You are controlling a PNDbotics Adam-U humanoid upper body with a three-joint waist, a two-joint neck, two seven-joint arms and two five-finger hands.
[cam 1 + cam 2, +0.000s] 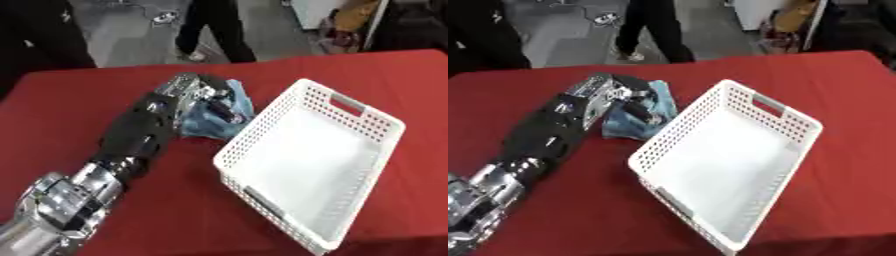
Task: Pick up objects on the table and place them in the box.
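Note:
A crumpled blue cloth lies on the red table, just left of a white perforated basket. My left arm reaches in from the lower left, and my left hand rests on top of the cloth with its fingers curled into the fabric. The cloth still lies on the table surface. The basket holds nothing that I can see. My right hand shows in neither view.
The basket lies askew across the right half of the table, its long side running toward the front edge. People stand beyond the far edge of the table, apart from the cloth.

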